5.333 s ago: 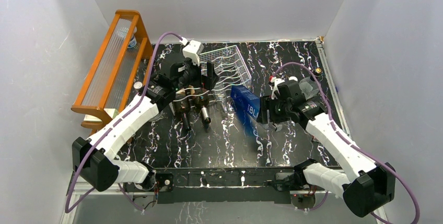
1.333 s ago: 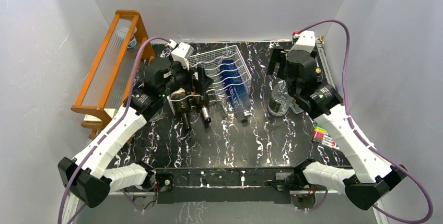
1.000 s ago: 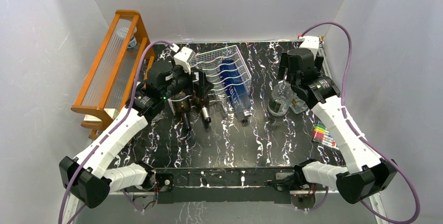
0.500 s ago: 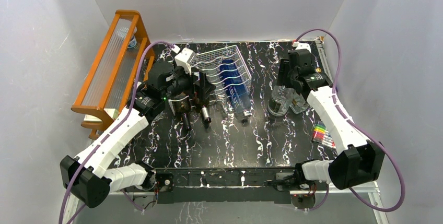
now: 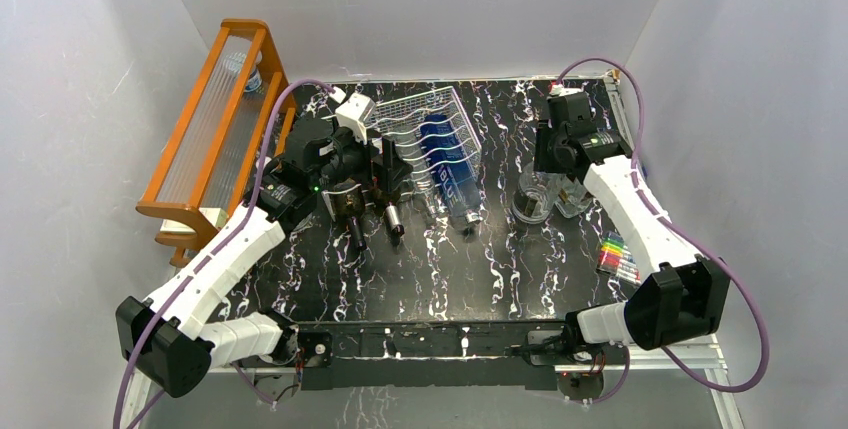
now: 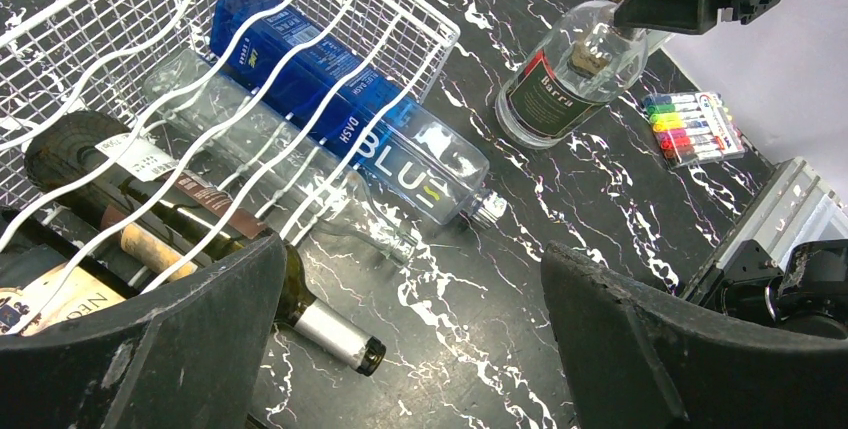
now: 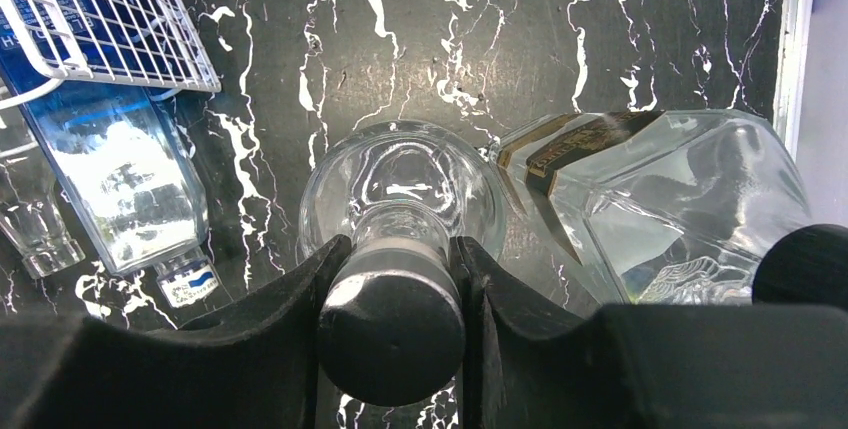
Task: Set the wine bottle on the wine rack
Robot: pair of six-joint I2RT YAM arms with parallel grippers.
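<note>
Top view: the wine rack (image 5: 410, 114) sits toward the back of the surface (image 5: 450, 269). A blue bottle (image 5: 447, 171) and two dark wine bottles (image 5: 352, 217) lie in it, necks toward the near edge. Your left gripper (image 5: 383, 171) hangs over the rack's left side. Your right gripper (image 5: 546, 169) is down on the round clear bottle (image 5: 530, 207). That bottle stands upright well to the right of the rack, with a second clear bottle (image 5: 573, 194) just beside it and markers (image 5: 618, 259) nearer you. Left wrist view: left fingers (image 6: 150, 349) spread wide, holding nothing. Below them the blue bottle, a slim clear bottle (image 6: 240, 149) alongside it and the dark wine bottles lie among the wavy wires. Right wrist view: right fingers (image 7: 270, 359) are closed on the round clear bottle's neck, just under its dark stopper (image 7: 392, 324). The second clear bottle, faceted, touches it on the right. Judgement: several bottles are racked and this one is grasped only. Whether its base has left the surface you cannot tell. Left to do: lift it, tip it flat, carry it left and seat it in a groove. Which groove is free is unclear.
</note>
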